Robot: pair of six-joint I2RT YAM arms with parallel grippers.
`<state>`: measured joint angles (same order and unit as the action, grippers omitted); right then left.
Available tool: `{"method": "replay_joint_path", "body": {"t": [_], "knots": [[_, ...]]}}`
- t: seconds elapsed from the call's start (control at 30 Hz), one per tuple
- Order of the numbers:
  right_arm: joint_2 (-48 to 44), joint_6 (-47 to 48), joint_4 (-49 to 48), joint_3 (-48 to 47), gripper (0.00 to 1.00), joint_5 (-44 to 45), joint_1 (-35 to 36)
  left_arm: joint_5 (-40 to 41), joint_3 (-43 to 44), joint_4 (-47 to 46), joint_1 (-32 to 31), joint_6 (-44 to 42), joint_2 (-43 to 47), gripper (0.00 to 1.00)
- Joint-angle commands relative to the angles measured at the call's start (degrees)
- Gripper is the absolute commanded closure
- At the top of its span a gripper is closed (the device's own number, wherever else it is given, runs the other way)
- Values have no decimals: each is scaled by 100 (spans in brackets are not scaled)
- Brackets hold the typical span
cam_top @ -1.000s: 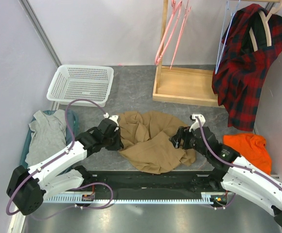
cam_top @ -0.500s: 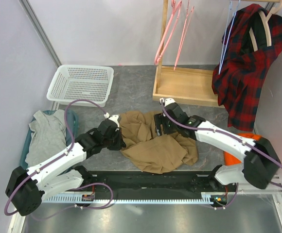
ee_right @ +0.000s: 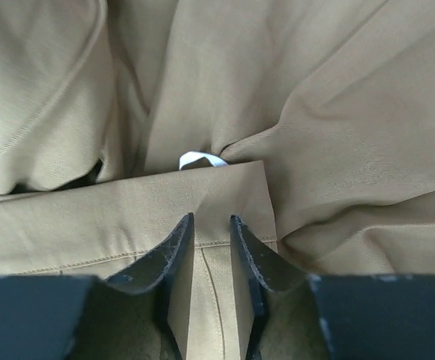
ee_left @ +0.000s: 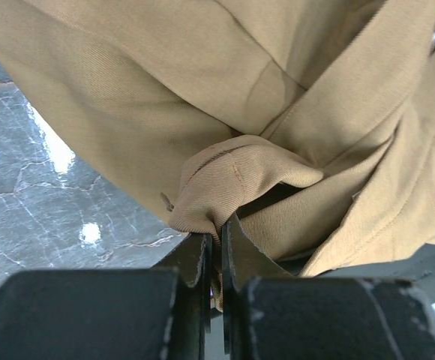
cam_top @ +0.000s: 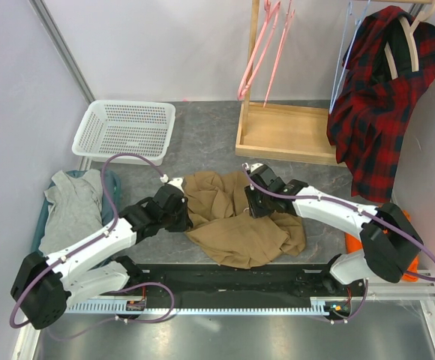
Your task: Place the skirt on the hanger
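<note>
The tan-brown skirt [cam_top: 240, 229] lies crumpled on the grey table between both arms. My left gripper [cam_top: 181, 217] is at its left edge, shut on a bunched fold of the skirt [ee_left: 232, 176]; the jaws [ee_left: 217, 225] pinch the cloth tight. My right gripper [cam_top: 253, 201] is over the skirt's upper middle, its fingers a narrow gap apart [ee_right: 212, 219] and resting on the flat stitched waistband [ee_right: 225, 195] near a small white loop [ee_right: 201, 159]. The pink hanger [cam_top: 257, 54] hangs on the wooden rack at the back, far from both grippers.
A white basket [cam_top: 125, 129] stands at the back left. The wooden rack base [cam_top: 286, 131] is behind the skirt. A red plaid shirt [cam_top: 379, 97] hangs on a wooden hanger beside a light-blue hanger [cam_top: 343, 56]. A grey garment [cam_top: 71, 210] lies left, an orange cloth [cam_top: 409, 221] right.
My right arm moved a little leftwards over the skirt, came down and settled on the waistband. The skirt's right part shifted a little. My left gripper kept its hold.
</note>
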<state>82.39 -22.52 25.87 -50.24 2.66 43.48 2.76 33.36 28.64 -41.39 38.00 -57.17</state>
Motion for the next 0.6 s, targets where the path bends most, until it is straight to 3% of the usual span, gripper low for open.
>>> {"method": "replay_joint_path", "body": {"t": [0.0,0.03,0.07,0.17,0.23,0.33,0.43,0.57], "knots": [[-12,-7,-64,102,65,-64,-33,215,214,-43,-36,164,-93,98],[14,-6,-64,111,60,-20,-33,242,223,-17,-36,155,-93,98],[31,11,-64,111,42,41,-33,242,223,-17,-27,147,-93,98],[-65,38,-222,137,26,375,-33,251,223,27,-36,146,-75,98],[-100,99,-389,137,24,534,-33,251,214,45,-36,146,-75,98],[101,187,-468,93,24,342,-42,242,206,36,-36,146,-101,98],[347,187,-600,189,31,52,-42,242,223,45,-27,146,-119,98],[340,82,-618,348,57,-256,-42,277,293,45,-36,146,-189,98]]}}
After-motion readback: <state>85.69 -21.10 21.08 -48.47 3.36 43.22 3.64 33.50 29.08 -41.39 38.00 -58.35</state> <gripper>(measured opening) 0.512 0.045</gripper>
